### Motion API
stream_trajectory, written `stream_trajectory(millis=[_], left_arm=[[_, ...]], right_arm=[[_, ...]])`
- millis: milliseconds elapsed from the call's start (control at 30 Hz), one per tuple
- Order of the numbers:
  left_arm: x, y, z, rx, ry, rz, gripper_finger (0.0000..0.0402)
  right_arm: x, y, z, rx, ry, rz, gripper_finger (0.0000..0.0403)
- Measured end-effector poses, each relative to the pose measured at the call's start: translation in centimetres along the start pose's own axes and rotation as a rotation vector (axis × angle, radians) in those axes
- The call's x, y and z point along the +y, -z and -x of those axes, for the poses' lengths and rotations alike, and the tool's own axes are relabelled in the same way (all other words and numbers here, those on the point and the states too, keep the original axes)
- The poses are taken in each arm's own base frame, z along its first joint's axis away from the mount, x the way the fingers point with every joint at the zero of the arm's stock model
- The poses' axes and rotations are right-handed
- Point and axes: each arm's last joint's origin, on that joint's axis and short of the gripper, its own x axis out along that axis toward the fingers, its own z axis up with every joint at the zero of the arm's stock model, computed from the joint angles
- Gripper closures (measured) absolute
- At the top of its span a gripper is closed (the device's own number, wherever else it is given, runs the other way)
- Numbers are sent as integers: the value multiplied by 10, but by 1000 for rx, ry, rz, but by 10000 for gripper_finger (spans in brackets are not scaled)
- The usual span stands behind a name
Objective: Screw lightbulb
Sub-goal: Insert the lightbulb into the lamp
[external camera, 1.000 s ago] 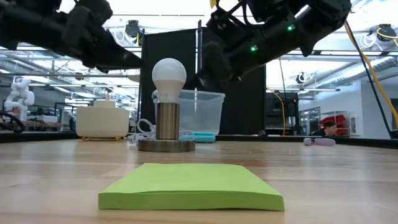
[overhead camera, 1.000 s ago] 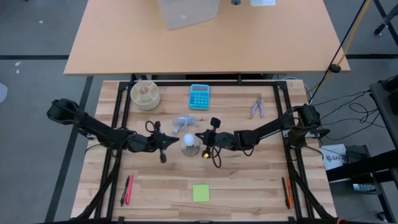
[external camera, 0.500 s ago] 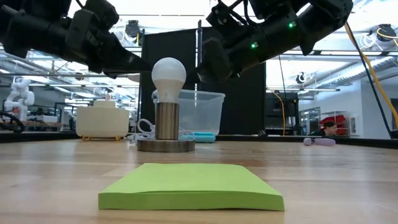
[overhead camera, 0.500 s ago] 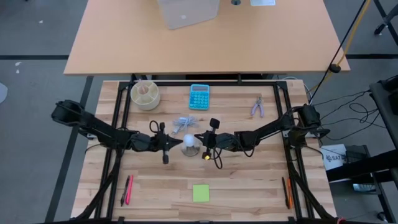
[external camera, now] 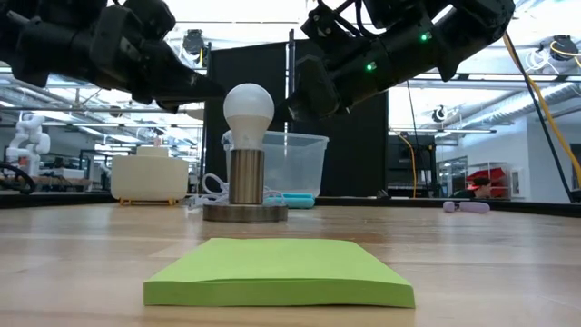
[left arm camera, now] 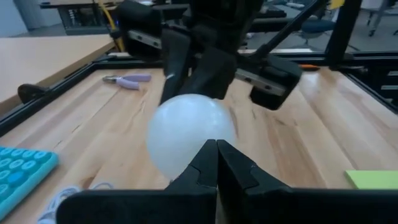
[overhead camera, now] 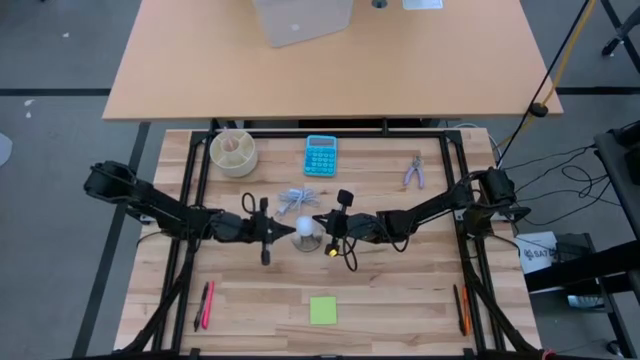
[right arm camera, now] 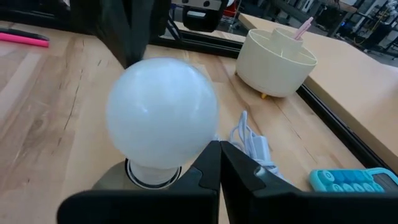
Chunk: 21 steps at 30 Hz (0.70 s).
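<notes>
Both grippers are pinched closed, empty, pressing in on the frosted white pear-shaped lightbulb (external camera: 249,109) from either side: left gripper (overhead camera: 284,230), right gripper (overhead camera: 322,223). A nudge could tip its round grey metal socket stand (external camera: 245,212) (narrow column, wobbly I'd guess).

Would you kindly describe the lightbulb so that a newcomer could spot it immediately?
Look at the middle of the pale wooden table, between the tips of the two dark arms, in front of the blue calculator. There a white frosted pear-shaped lightbulb stands upright in a grey metal cylinder socket on a round base. It is the only white globe there.
</notes>
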Motion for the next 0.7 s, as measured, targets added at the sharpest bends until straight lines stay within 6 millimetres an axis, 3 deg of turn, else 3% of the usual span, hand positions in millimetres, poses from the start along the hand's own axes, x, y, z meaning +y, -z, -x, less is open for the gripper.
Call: stream_trajectory(millis=[700], left_arm=[[20,19,-11,100,-194,78,402]], right_arm=[[8,1,4,12,-40,25,403]])
